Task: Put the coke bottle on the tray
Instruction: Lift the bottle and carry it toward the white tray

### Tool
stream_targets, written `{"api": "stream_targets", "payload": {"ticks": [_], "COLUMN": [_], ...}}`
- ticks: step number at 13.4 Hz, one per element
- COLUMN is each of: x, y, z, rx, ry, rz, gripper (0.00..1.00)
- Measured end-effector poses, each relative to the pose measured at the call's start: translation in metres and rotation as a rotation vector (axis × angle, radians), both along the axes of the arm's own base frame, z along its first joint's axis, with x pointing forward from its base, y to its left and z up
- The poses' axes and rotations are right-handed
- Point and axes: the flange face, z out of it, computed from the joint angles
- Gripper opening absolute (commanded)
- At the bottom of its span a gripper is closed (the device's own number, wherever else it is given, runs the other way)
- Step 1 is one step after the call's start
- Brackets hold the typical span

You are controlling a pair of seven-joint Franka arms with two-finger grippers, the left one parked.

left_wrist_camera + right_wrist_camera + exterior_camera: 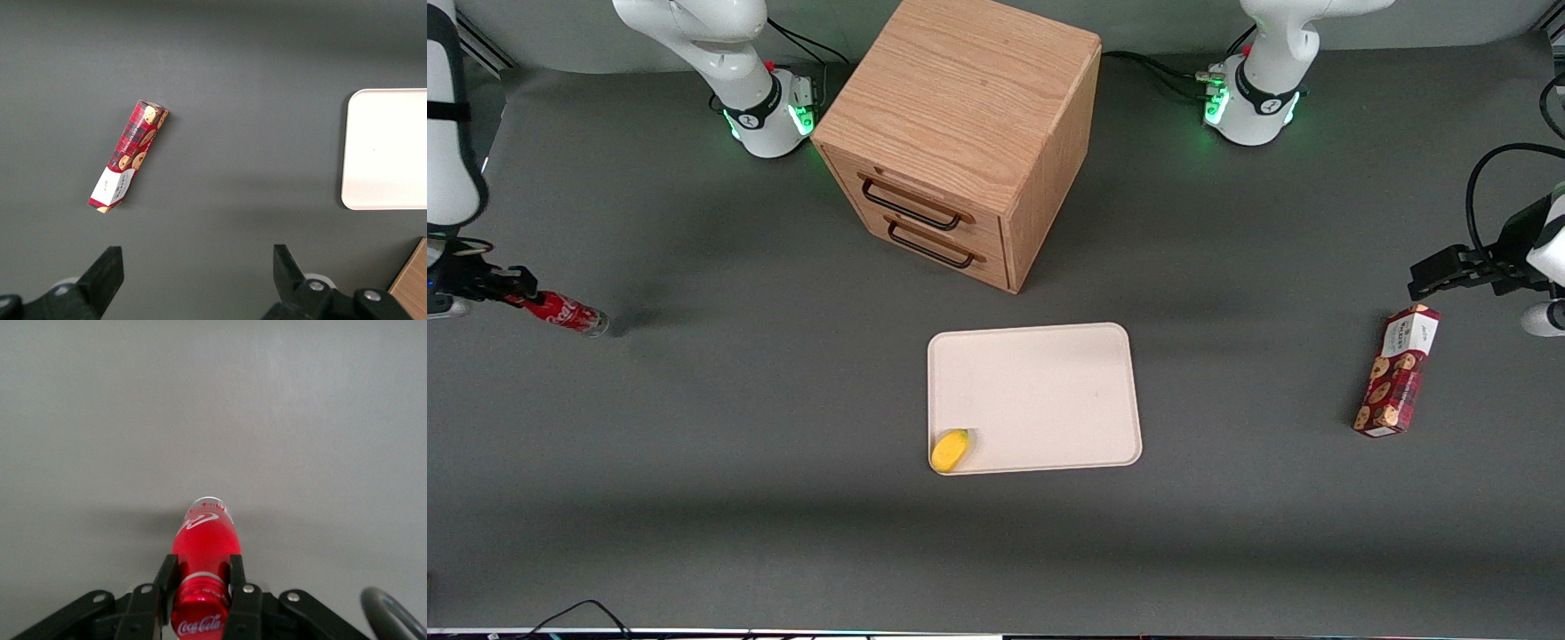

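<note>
We have the pincer (198, 599) clamped on the coke bottle (203, 547) near its cap, bottle hanging about upright above the surface (694, 444); tray (1049, 373) well apart toward the parked arm's end.

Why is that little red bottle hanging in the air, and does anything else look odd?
The gripper holds the coke bottle by its neck, hanging about upright above the table. The cookie box lies on its side. A small yellow object sits on a corner of the tray.

A robotics lab: arm bases (769, 120) bolted on a grey-matted table (694, 427).
</note>
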Motion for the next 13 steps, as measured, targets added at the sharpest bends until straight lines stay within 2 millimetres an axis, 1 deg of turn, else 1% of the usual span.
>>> {"api": "stream_targets", "payload": {"ticks": [1, 2, 3, 4, 5, 7, 8, 9, 11, 13], "x": [0.015, 0.030, 0.045, 0.059, 0.071, 0.086, 0.092, 0.099, 0.109, 0.118], "y": [0.014, 0.035, 0.066, 0.102, 0.144, 0.235, 0.280, 0.323, 0.402, 0.475], "z": [0.033, 0.066, 0.097, 0.123, 0.145, 0.179, 0.187, 0.190, 0.186, 0.176], "rx": [-0.007, -0.013, -0.015, -0.015, -0.015, -0.012, -0.007, 0.004, 0.039, 0.062], "ry": [0.012, 0.024, 0.029, 0.029, 0.030, 0.033, 0.035, 0.034, 0.044, 0.056], "rz": [-0.011, -0.028, -0.054, -0.082, -0.112, -0.199, -0.252, -0.298, -0.365, -0.408], "gripper": [0.00, 0.00, 0.00, 0.00, 0.00, 0.00, 0.00, 0.00, 0.00, 0.00]}}
